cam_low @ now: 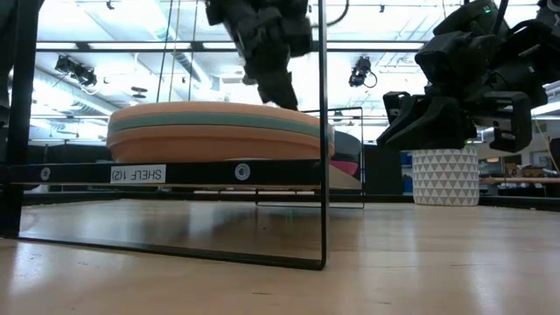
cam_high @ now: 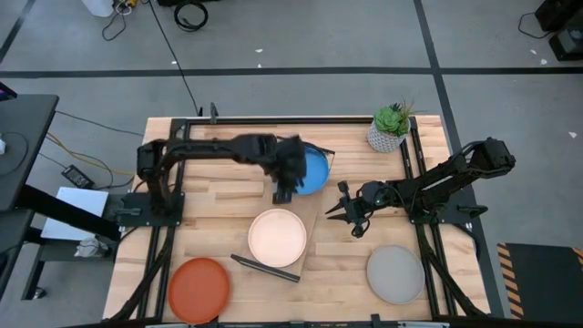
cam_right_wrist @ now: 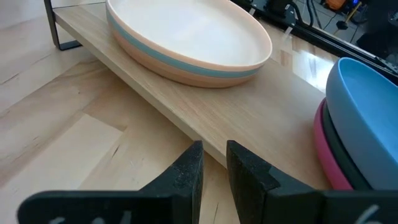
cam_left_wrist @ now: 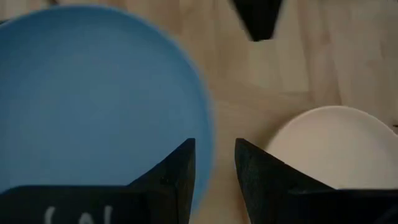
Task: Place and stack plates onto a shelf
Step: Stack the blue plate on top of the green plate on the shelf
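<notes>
The shelf (cam_right_wrist: 249, 118) carries two stacks. One has a cream plate (cam_high: 278, 237) (cam_right_wrist: 186, 31) on top of a light teal plate and a terracotta one. The other has a blue plate (cam_high: 316, 170) (cam_left_wrist: 93, 99) (cam_right_wrist: 367, 106) over a dark plate and a magenta one (cam_right_wrist: 324, 158). An orange-red plate (cam_high: 199, 289) and a grey plate (cam_high: 395, 273) lie flat on the table. My left gripper (cam_high: 284, 189) (cam_left_wrist: 215, 165) is open, raised over the blue plate's rim. My right gripper (cam_high: 339, 213) (cam_right_wrist: 214, 158) hovers beside the shelf's long edge, its fingers a narrow gap apart.
A potted plant (cam_high: 390, 128) in a white pot stands near the table's far right corner. Black wire frames (cam_low: 322, 131) rise at the shelf's short ends. Bare tabletop lies between the orange-red and grey plates along the near edge.
</notes>
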You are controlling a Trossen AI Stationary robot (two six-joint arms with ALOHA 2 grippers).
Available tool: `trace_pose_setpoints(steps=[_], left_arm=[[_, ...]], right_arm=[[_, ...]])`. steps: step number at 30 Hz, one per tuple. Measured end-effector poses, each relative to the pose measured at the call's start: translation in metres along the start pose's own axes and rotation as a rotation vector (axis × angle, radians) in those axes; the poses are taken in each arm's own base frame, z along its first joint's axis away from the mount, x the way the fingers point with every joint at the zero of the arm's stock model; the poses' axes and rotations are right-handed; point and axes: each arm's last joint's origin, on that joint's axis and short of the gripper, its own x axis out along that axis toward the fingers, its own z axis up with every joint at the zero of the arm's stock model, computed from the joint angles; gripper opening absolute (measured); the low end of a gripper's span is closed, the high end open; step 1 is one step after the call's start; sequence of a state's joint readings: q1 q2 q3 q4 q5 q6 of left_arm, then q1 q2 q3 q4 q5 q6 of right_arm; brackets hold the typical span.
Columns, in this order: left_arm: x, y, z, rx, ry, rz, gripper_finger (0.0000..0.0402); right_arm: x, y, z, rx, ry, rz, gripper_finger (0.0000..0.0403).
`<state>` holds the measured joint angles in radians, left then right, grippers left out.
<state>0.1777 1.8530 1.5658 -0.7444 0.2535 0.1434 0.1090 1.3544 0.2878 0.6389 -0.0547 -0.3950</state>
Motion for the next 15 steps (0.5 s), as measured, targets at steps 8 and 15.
trace_pose_setpoints(steps=[8,15], left_arm=[[0.036,-0.016,-0.002,0.041,0.069,0.048,0.0118],[0.038,-0.009,-0.001,0.058,0.082,0.145,0.0118]], right_arm=[[0.0,0.0,0.0,0.003,-0.004,-0.001,0.0077],[0.0,0.0,0.0,0.005,0.001,0.0,0.0077]])
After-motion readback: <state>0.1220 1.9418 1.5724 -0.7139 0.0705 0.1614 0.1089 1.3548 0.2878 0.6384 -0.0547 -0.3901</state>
